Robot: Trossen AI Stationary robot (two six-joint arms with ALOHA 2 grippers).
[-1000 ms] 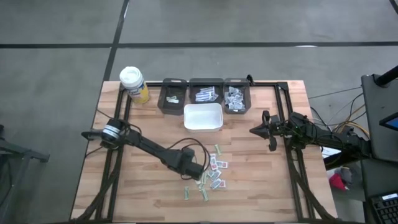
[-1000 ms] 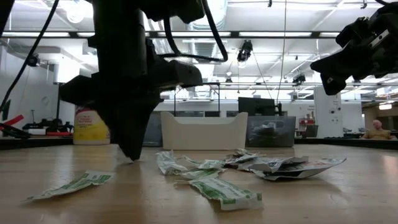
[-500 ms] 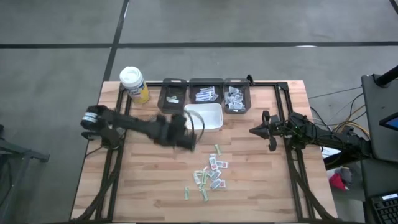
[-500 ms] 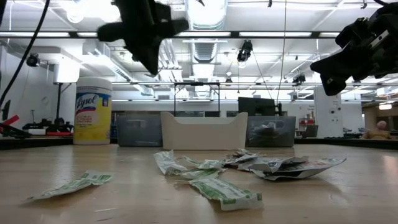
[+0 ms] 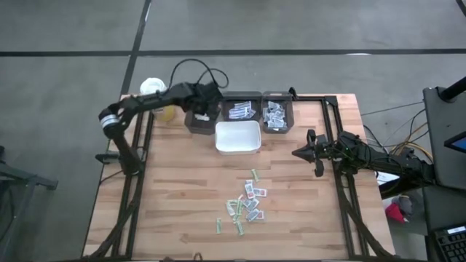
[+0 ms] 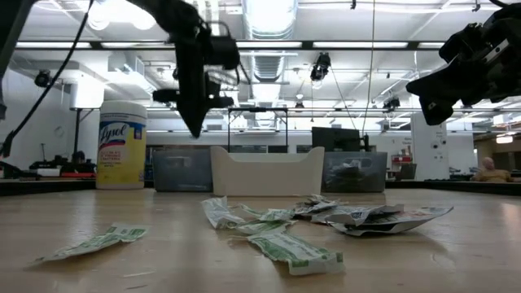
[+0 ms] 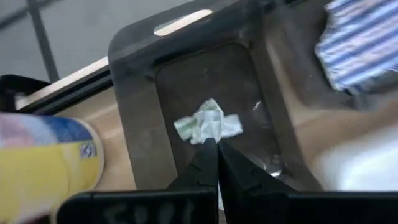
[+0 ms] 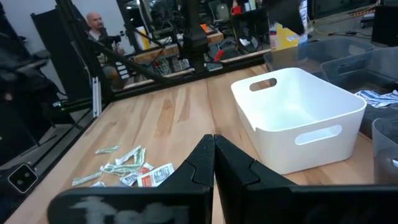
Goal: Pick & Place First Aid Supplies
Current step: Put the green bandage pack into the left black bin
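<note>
Left end effector [image 7: 211, 144] over the leftmost dark bin [image 5: 202, 110] at the far edge of the surface [image 5: 175, 196]; fingers pressed together, with a green-and-white packet [image 7: 208, 124] just at the tips. Pinched, or already lying in the bin: cannot tell. White-capped yellow bottle [image 5: 154, 93] just beside that bin.

Middle dark bin [image 5: 241, 109] holding blue-striped packets, right dark bin [image 5: 276, 111] holding greyish ones. White tub [image 5: 237, 137] in front of the bins, apparently empty.

Right end effector [image 5: 297, 153] parked near the right side of the surface, above it, fingers pressed together, nothing held.

Loose first aid supplies [image 5: 246, 204] in a scatter near the middle front of the surface, well apart from the bins: green, red and blue print, a dozen or so.

Judgement: sorting under way, some delivered, bulk of pile left.
</note>
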